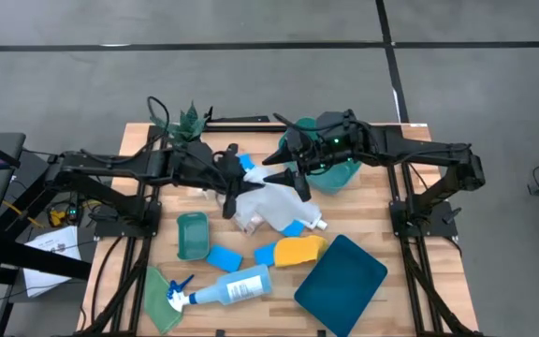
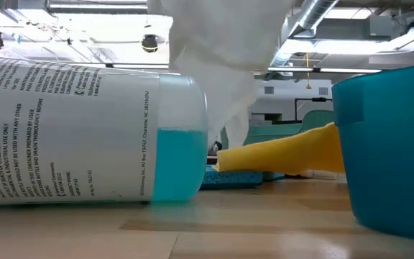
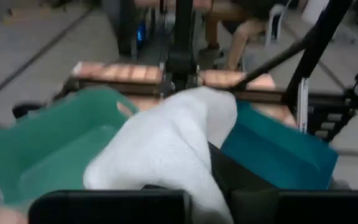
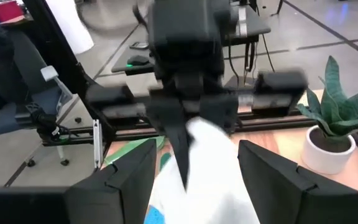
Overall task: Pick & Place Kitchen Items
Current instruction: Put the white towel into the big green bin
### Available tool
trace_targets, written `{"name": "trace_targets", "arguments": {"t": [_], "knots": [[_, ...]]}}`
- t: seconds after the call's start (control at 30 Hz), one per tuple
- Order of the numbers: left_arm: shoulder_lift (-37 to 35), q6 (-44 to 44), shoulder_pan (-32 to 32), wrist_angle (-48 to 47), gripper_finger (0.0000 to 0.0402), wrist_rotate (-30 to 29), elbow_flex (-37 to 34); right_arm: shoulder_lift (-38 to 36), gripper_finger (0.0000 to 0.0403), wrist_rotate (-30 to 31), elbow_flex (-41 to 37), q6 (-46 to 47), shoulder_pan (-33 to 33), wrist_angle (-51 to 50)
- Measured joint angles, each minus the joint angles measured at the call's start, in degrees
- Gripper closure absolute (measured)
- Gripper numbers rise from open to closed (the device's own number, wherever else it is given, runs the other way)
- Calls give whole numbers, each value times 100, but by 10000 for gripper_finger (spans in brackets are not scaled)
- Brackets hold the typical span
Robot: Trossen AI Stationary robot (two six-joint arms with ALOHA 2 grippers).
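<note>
Near the middle of the table [image 1: 410,281], the left gripper [image 1: 230,192] was clenched on a white cloth [image 1: 269,204], which hung from its fingers and spread down over the boards toward the right. In the left wrist view the same cloth [image 3: 166,149] draped over that arm's own dark fingers, with a green tub on one side and a teal piece on the other. The right gripper [image 1: 293,173] hovered just beside the cloth's upper edge with its fingers spread apart and nothing between them; the right wrist view showed its two dark fingers [image 4: 129,177] standing wide, the cloth [image 4: 207,168] between and beyond them, and the left arm's gripper [image 4: 185,134] pinching the fabric from the far side. A small potted plant [image 1: 191,122] stood at the table's far left edge, and a teal tub [image 1: 340,168] sat under the right arm. Toward the near side lay a small green tray [image 1: 193,234], blue sponges [image 1: 224,256], a yellow cloth [image 1: 299,250], a teal bin [image 1: 341,284], and a pale-blue spray bottle [image 1: 232,287] on its side, partly over a green cloth [image 1: 160,298]. In the low view the bottle [image 2: 85,133] lay on its side close to the camera, the white cloth [image 2: 221,57] hanging behind it.
</note>
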Motion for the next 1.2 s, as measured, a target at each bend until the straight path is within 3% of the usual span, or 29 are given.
{"name": "trace_targets", "arguments": {"t": [0.63,1.2], "knots": [[-354,334,1,1929,399,-218,-1,10,184,-26,-2,-52,42,24],[-231,306,0,2220,399,-235,3,8,190,-155,-7,124,80,506]]}}
